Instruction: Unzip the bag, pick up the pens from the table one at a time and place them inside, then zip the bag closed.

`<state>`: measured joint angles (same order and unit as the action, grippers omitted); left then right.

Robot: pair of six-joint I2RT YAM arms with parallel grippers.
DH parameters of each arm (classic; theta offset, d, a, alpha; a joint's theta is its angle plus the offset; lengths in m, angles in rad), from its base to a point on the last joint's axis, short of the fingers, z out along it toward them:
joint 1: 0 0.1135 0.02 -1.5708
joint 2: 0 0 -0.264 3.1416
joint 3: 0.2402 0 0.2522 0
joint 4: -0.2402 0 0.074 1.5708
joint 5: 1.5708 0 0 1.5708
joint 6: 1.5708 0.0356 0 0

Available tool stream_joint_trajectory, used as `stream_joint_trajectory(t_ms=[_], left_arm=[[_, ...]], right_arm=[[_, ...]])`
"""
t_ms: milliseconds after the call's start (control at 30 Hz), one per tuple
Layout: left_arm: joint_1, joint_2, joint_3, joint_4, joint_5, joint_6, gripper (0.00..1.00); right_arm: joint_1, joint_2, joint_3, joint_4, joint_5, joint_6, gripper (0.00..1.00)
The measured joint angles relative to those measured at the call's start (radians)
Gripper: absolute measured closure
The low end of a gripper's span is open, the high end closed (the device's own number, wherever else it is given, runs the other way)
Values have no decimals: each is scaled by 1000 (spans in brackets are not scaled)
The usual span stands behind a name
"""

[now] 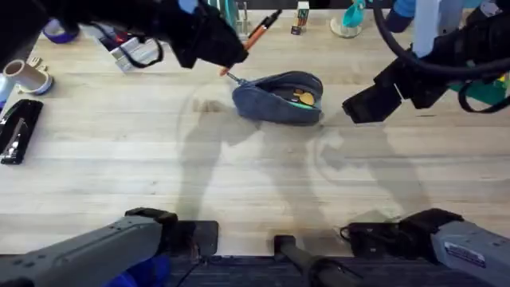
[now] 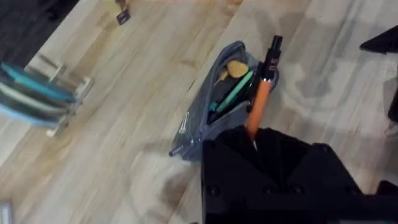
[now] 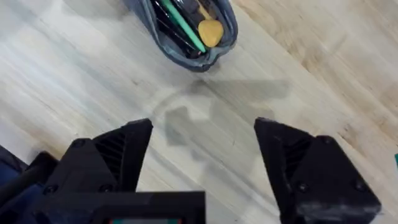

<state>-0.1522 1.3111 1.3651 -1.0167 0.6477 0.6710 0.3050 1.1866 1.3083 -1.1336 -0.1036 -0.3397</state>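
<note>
The grey-blue bag lies unzipped on the table at the back middle. The green pen lies inside it beside a yellow item. My left gripper hovers over the bag's left end, shut on the orange pen, which hangs above the bag's opening with its dark end pointing away. My right gripper is open just right of the bag, with bare wood between its fingers. In the right wrist view the bag and green pen lie a little beyond them.
A black stapler and a tape roll sit at the left edge. A clear stand of teal items and small objects line the back edge. The near half of the table is bare wood.
</note>
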Motion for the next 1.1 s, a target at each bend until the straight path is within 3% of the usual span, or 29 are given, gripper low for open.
stream_joint_trajectory(t_ms=[233,467,733,1100], left_arm=[[-92,98,2,101,37,91,961],[-149,164,3,169,72,155,961],[-193,282,3,193,75,257,961],[-200,464,3,247,76,276,961]], right_arm=[[0,0,0,0,0,0,5],[0,0,0,0,0,0,5],[0,0,0,0,0,0,5],[0,0,0,0,0,0,5]])
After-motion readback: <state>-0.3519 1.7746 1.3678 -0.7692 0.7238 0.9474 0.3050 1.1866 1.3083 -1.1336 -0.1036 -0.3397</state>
